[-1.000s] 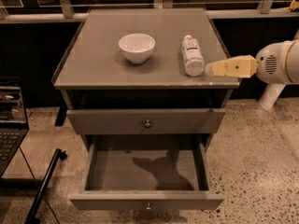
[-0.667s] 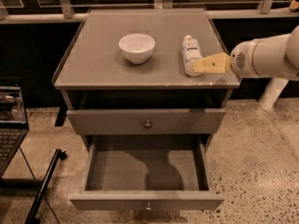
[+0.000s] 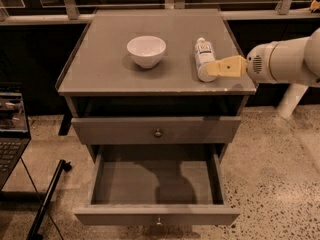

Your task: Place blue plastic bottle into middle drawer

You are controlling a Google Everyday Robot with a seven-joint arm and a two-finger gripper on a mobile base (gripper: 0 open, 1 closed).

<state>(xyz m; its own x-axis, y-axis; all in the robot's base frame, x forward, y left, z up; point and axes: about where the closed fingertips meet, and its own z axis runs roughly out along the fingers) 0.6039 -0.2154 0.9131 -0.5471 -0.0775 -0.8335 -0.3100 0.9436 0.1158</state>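
Grey and pulled fully out toward me, the middle drawer (image 3: 130, 184) sits nearest, its floor bare, so I judge the opening step done and the drop spot ready. Just above it the upper drawer (image 3: 200, 130) is closed. Nothing has gone into the open drawer yet: the blue plastic bottle (image 3: 202, 54) lies on its side on the cabinet top (image 3: 100, 69), close to the right edge and nearer the front right corner than the far one, its white cap pointing toward the far edge. What is left, by my reading, is the grasp, the lift, the carry down over the front edge and the release.

My gripper (image 3: 226, 67) reaches in level from past the right edge, its tan tip at the bottle's near end; I cannot tell whether it is apart or closed on it. The white arm (image 3: 287, 61) stretches out behind it, roughly horizontal. The white bowl (image 3: 146, 50) stands upright toward the middle of the top, well apart from the bottle.
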